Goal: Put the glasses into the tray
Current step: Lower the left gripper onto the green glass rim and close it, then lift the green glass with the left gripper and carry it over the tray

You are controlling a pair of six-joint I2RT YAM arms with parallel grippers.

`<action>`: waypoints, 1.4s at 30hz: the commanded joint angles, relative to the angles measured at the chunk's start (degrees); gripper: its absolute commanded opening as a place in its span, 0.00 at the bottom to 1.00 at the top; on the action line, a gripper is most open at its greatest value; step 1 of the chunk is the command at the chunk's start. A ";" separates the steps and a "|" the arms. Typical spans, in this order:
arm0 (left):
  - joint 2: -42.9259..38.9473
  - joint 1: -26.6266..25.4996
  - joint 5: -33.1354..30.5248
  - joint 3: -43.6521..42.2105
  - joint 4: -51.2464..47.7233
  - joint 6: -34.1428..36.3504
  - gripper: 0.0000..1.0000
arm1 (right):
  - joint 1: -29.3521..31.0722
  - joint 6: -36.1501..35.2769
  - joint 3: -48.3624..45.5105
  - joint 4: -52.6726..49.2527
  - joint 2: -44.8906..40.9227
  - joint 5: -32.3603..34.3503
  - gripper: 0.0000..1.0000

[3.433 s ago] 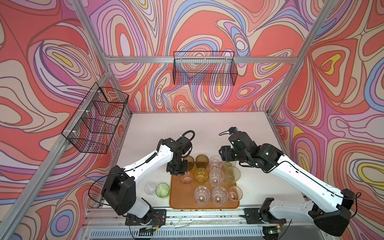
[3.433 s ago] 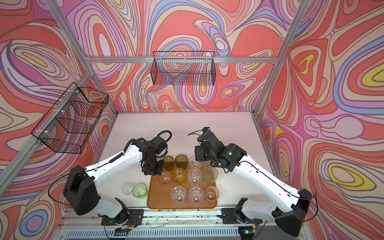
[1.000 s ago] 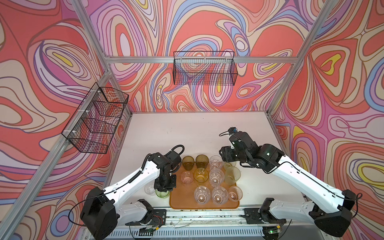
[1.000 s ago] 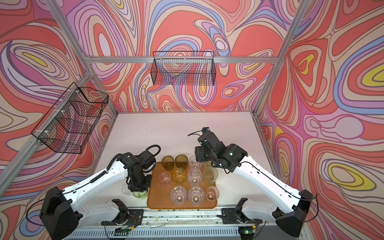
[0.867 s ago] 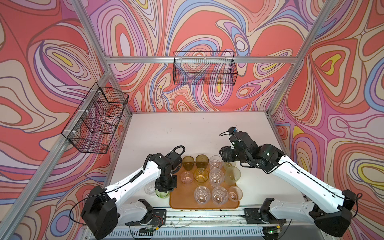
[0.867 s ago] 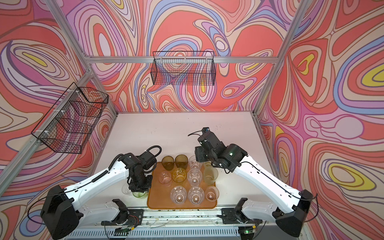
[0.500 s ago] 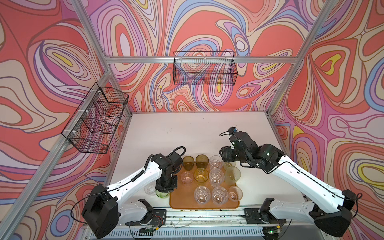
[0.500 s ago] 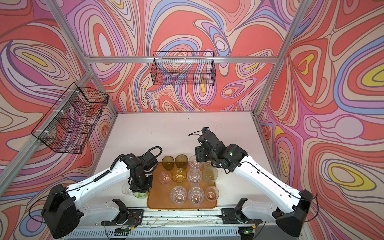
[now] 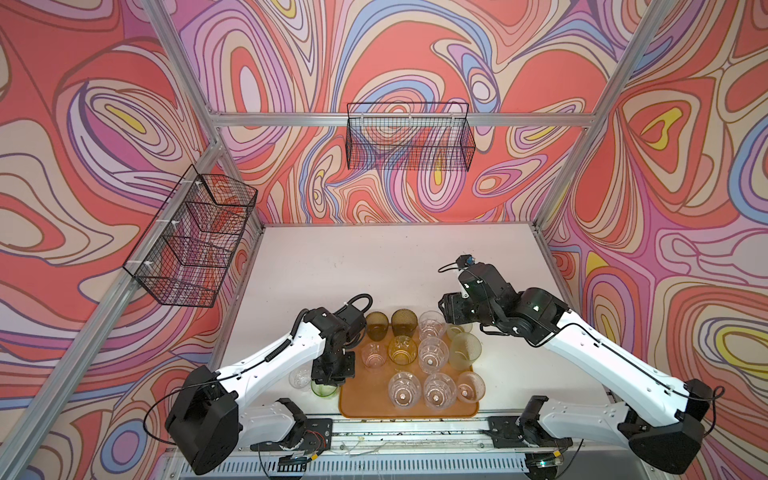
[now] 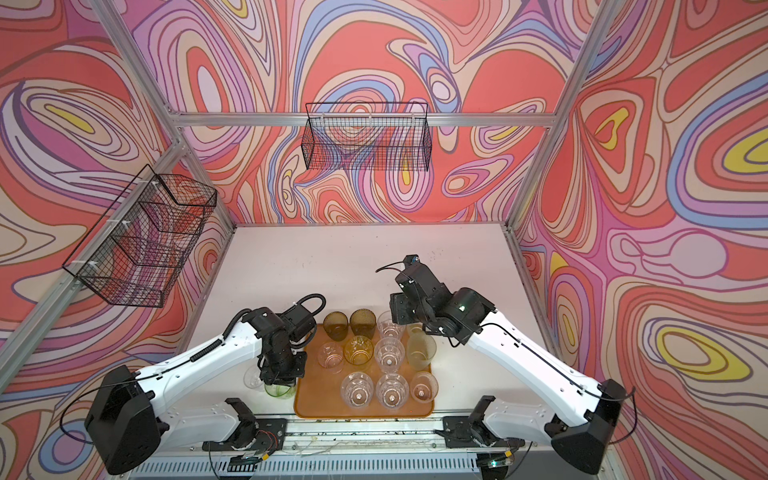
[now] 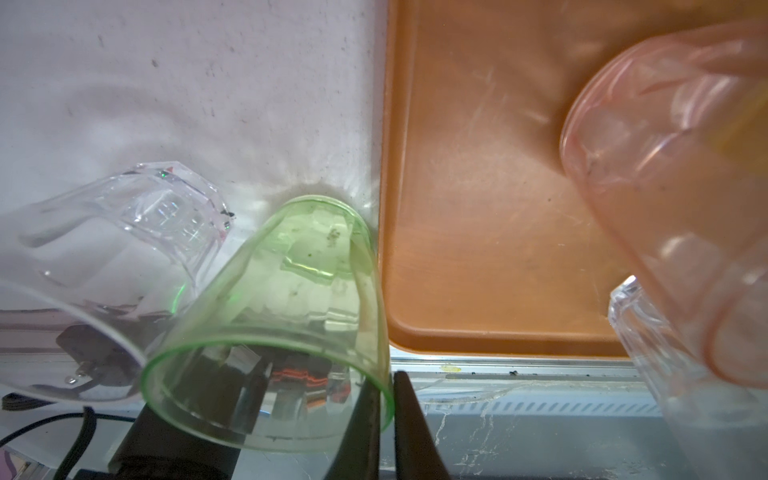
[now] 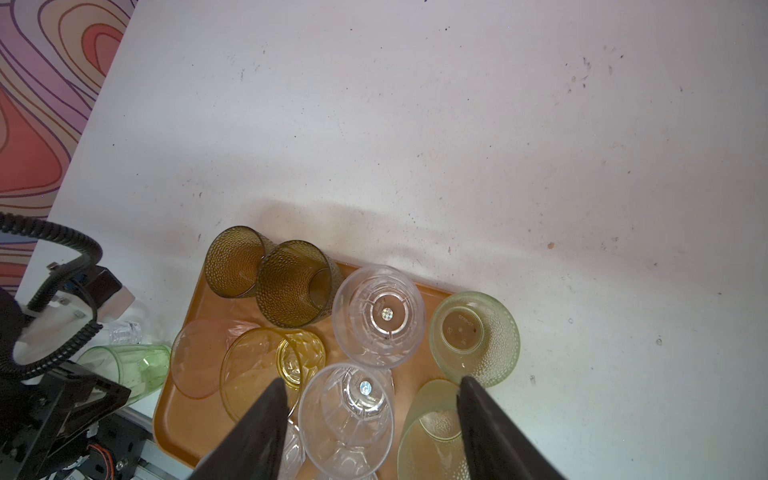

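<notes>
L fingers [image 11: 410,424] pinch green glass [image 11: 291,299] rim, on desk [image 11: 166,83] just beside tray [image 11: 478,208]; R fingers [image 12: 257,428] spread above glasses [image 12: 380,316] in tray

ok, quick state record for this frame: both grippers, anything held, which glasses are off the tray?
left gripper: shut on bright green glass, one finger inside the rim, one outside
right gripper: open, empty, above the glasses in the tray
bright green glass: base on the table, right beside the tray's edge on the left arm's side
clear glass: on the table next to the green one, not gripped
other glasses: in the tray, in rows
left to place: two
</notes>
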 commanded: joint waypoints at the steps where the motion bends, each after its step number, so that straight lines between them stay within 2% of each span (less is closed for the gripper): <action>1: 0.37 -0.57 -1.39 0.85 -1.76 -0.95 0.08 | -0.20 0.06 -0.11 -0.71 -0.86 0.15 0.66; 11: 0.46 -0.83 -2.04 5.23 -5.31 0.23 0.03 | -0.19 0.05 0.19 -0.79 -0.93 0.20 0.67; 23: -0.25 -2.27 -2.17 9.97 -8.39 -0.07 0.03 | -0.15 0.54 0.38 -0.08 -0.74 -0.98 0.67; 37: 1.23 -10.98 -2.84 11.01 -6.54 -4.38 0.03 | -0.21 0.46 1.64 -0.55 -0.05 -2.85 0.67; 42: 3.02 -14.26 -3.89 13.42 -5.07 -6.16 0.03 | -0.21 3.40 1.71 -0.84 0.96 -3.32 0.67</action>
